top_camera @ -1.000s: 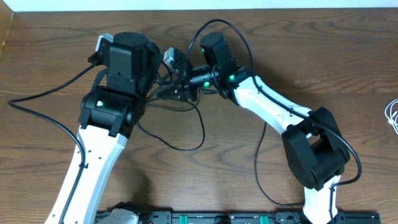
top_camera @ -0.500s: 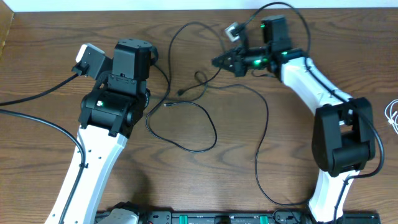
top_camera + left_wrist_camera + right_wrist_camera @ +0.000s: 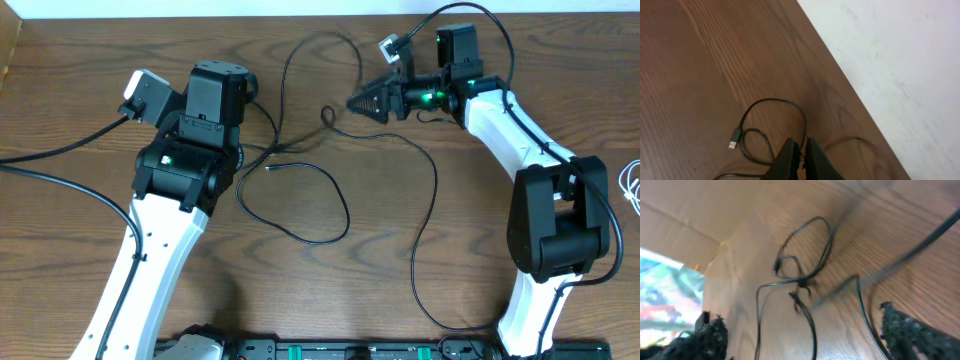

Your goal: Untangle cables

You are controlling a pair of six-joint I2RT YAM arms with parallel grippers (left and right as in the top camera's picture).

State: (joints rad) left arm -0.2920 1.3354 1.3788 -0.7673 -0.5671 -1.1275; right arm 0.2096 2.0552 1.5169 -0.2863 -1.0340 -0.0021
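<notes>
The long black cable lies mostly in loose loops on the wooden table between the arms, with a small plug end near the left arm. In the left wrist view my left gripper is shut, the black cable runs down into its tips, and a USB plug lies beside it. My right gripper stands wide open just above the table at the back. Its fingers straddle a strand of black cable without touching it. The white cable lies apart at the far right edge.
The table's far edge runs close behind the left gripper, with a white surface beyond it. Thick black robot wires trail off the left arm across the table. A cardboard edge stands at the back left corner.
The two arms have pulled apart and the right one swung to the back right. The right gripper has opened and let go of the black cable, part of which is still falling to the table.
</notes>
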